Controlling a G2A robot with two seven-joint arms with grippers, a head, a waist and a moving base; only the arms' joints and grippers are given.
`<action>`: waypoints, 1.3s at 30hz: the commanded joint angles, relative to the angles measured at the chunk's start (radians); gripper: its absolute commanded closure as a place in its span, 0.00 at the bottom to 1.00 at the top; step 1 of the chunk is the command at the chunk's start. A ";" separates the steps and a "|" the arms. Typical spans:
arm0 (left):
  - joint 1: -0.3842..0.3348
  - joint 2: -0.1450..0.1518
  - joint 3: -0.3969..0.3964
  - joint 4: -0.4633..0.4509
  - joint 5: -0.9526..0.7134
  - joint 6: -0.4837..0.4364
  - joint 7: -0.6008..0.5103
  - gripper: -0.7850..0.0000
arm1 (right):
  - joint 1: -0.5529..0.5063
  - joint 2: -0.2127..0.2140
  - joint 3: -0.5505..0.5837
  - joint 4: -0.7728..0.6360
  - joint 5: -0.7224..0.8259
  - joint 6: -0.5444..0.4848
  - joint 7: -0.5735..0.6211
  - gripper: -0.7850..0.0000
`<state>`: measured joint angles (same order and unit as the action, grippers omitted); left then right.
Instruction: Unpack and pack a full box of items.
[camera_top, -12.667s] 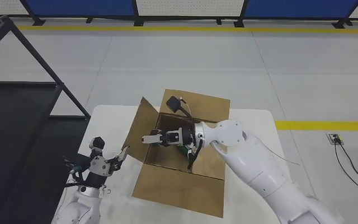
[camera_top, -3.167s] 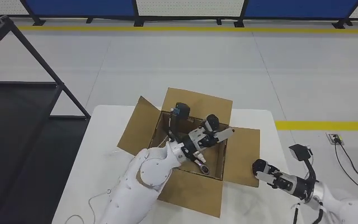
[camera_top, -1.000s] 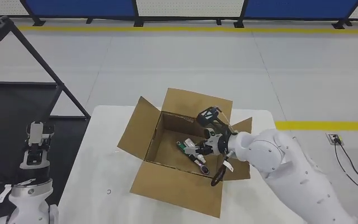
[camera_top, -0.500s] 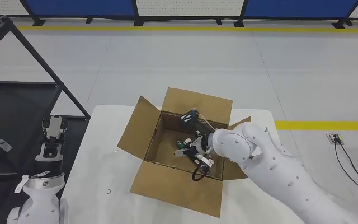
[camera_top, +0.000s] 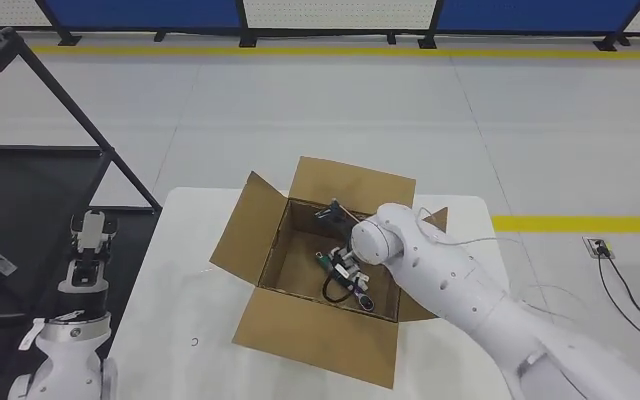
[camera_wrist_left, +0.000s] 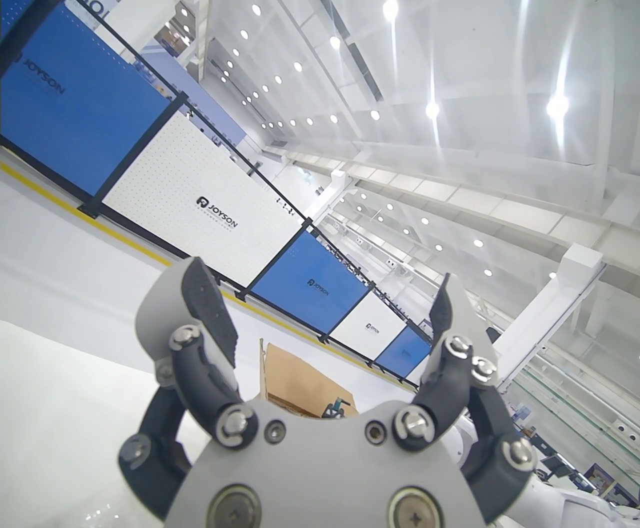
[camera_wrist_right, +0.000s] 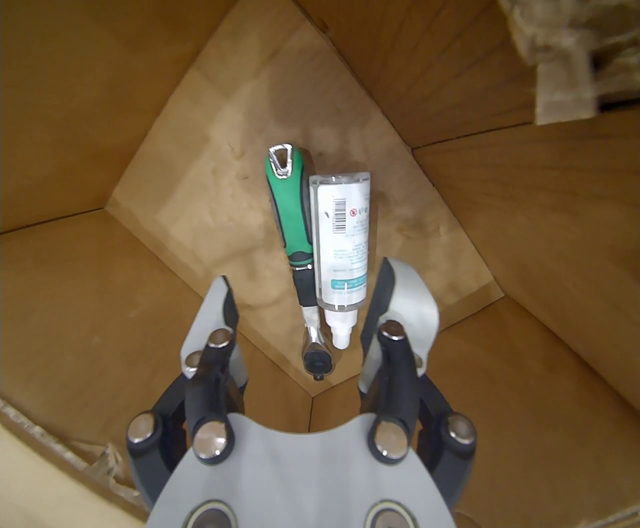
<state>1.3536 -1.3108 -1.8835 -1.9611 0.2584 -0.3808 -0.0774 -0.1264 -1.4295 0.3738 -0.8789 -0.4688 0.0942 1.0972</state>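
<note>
The right gripper (camera_wrist_right: 306, 277) hangs inside the cardboard box (camera_top: 350, 182) with its jaws spread wide, holding nothing. It is above a green-handled ratchet wrench (camera_wrist_right: 291, 215) and a clear bottle (camera_wrist_right: 344, 235), which lie side by side, touching, on the box floor. The left gripper (camera_wrist_left: 321, 272), likewise spread and empty, points upward beside the tabletop (camera_top: 180, 300).

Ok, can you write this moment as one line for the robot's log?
right claw: open, empty, inside box over ratchet and bottle lying side by side | left claw: open, empty, away from box
</note>
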 joint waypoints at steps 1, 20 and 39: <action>0.000 0.001 -0.001 0.000 -0.002 -0.001 0.001 0.00 | 0.009 -0.025 -0.011 0.063 0.002 -0.009 -0.007 0.55; 0.012 0.011 -0.014 -0.013 -0.019 -0.013 0.014 0.00 | 0.033 -0.184 -0.057 0.384 -0.034 -0.119 -0.053 0.59; 0.021 0.018 -0.014 -0.021 -0.021 -0.013 0.031 0.00 | 0.068 -0.249 -0.012 0.524 -0.010 -0.349 -0.078 1.00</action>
<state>1.3746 -1.2930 -1.9006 -1.9828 0.2377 -0.3947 -0.0448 -0.0634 -1.6820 0.3547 -0.3595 -0.4849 -0.2150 1.0156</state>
